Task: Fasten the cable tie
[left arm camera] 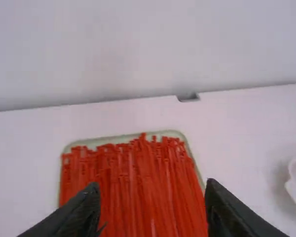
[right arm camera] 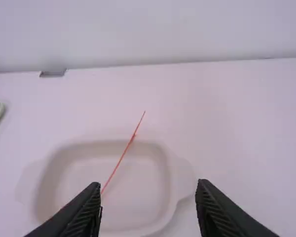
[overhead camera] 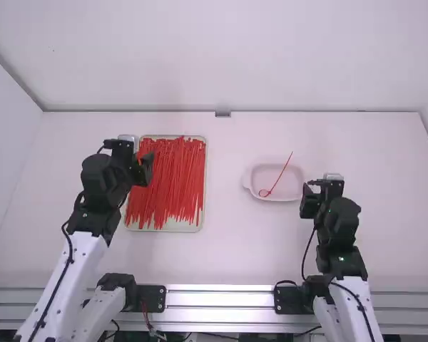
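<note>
**tiebot_fan:** Left gripper (left arm camera: 150, 217) up close: fingers spread apart, nothing in them, hanging over the left side of the red cable ties (left arm camera: 138, 173) piled in the tray (left arm camera: 89, 141).

**yam_user:** Yep, the right gripper (right arm camera: 148, 212) is half open and empty too, just at the right side of the white dish (right arm camera: 180, 170). One cable tie (right arm camera: 123, 153) lies in there, looped at one end, tail poking over the far rim.

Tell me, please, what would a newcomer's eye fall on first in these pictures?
The dense pile of red cable ties on a tray at the left, under the open left gripper. Next, a single looped red tie lying in the white dish at right, its tail poking over the far rim, before the open right gripper.
</note>
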Robot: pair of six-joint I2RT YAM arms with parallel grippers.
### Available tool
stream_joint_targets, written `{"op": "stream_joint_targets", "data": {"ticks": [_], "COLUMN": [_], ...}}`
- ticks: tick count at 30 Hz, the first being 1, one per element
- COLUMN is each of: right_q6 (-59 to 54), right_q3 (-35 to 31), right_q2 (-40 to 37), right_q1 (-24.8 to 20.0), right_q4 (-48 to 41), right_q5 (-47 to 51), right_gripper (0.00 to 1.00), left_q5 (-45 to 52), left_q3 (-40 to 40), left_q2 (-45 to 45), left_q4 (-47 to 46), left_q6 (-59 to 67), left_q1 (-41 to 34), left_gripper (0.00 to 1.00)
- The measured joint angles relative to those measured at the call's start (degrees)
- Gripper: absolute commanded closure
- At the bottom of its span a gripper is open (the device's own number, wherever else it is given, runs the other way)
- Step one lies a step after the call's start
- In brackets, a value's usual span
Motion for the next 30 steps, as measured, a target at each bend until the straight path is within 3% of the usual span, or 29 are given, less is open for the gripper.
{"op": "stream_joint_targets", "data": {"ticks": [13,22,30], "right_q6": [-0.6,-0.7,-0.7], "right_q3": [-15.9,-15.9,-15.9], "right_q2": [-16.1,-24.3,-29.9], "right_q1": [0.0,0.0,0.0], "right_q4": [0.3,0.5,0.5], "right_q5": [0.3,0.2,0.3], "right_gripper": [0.84,0.97,1.00], "left_q5": [-8.7,-9.2,-9.3], "left_q3": [-18.0,-28.2,-36.0], "left_q2": [-17.9,-28.3,-35.9], "left_q4": [0.0,-0.1,-0.1], "left_q6": [0.0,0.0,0.0], "left_q1": [0.0,0.0,0.0], "left_gripper": [0.83,0.99,1.00]}}
